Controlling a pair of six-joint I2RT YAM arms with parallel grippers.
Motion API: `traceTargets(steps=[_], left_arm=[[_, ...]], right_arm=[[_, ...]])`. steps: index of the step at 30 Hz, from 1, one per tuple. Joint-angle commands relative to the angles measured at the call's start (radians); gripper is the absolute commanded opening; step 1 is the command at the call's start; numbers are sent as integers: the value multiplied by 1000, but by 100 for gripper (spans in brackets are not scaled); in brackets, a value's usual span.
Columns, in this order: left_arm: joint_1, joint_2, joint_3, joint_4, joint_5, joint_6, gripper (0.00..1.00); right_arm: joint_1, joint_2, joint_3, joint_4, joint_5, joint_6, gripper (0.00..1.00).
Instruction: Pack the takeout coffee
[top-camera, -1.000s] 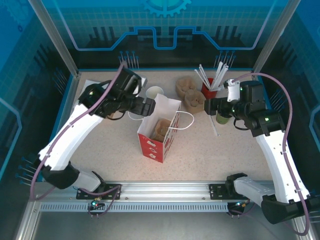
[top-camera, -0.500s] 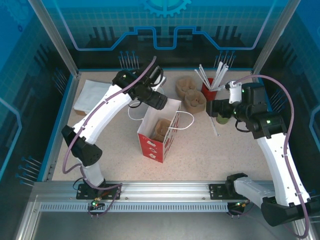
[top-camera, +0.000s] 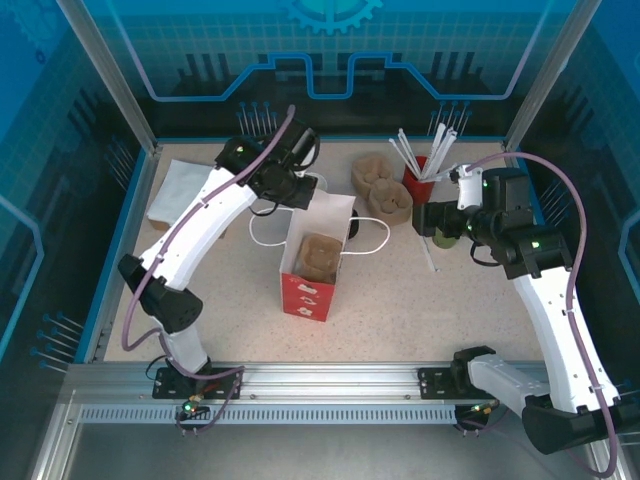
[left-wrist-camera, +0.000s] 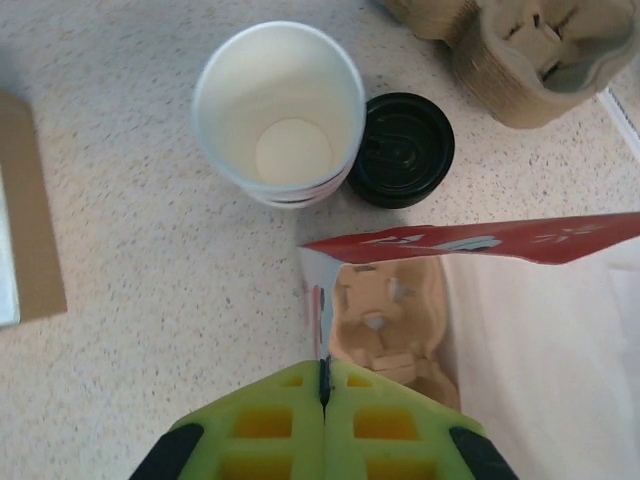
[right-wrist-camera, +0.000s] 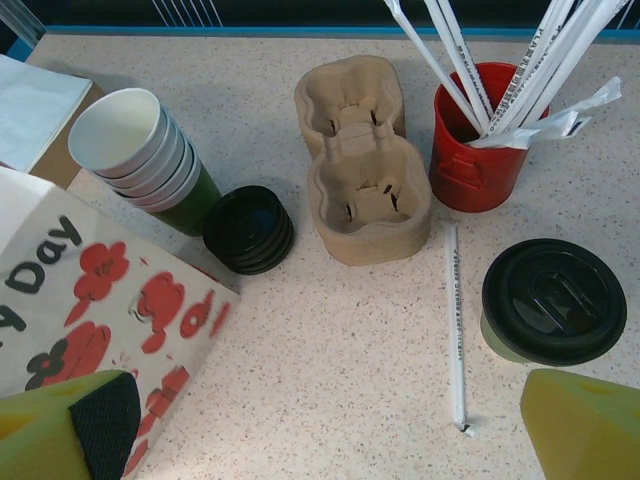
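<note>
Olive paper wall, smooth black plastic lid with a faint sheen: takeout coffee (right-wrist-camera: 553, 300), just ahead of the right gripper (right-wrist-camera: 325, 435). Matt, rough moulded pulp: carrier (right-wrist-camera: 365, 165), farther ahead. Smooth printed paper: bag (left-wrist-camera: 470, 240), at the left gripper (left-wrist-camera: 325, 395) fingertips. Matt speckled surface: table (right-wrist-camera: 330, 330).

Light: bright, even, thrown from overhead; hardly any glare on the table (top-camera: 430, 300)
Shadows: soft, short, tucked under the cups (right-wrist-camera: 140, 150)
Focus: left tool (left-wrist-camera: 325, 400) slightly blurred up close

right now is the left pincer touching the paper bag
Touching. The left wrist view shows the left pincer shut on the rim of the paper bag, its edge pinched between the fingers.
</note>
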Motion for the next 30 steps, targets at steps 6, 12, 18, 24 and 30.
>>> traceTargets(steps=[6, 12, 18, 24, 30], left_arm=[[8, -144, -10, -108, -118, -282, 0], [36, -189, -74, -7, -70, -359, 0], [34, -194, -23, 5, -17, -407, 0], [33, -289, -161, 110, 49, -500, 0], [44, -316, -280, 178, 70, -545, 0]], right_arm=[[-18, 16, -7, 9, 17, 0, 100], [-19, 37, -4, -4, 28, -9, 100], [-19, 41, -14, -4, 40, -11, 100], [-21, 44, -28, 8, 49, -15, 100], [-20, 66, -25, 8, 43, -16, 100]])
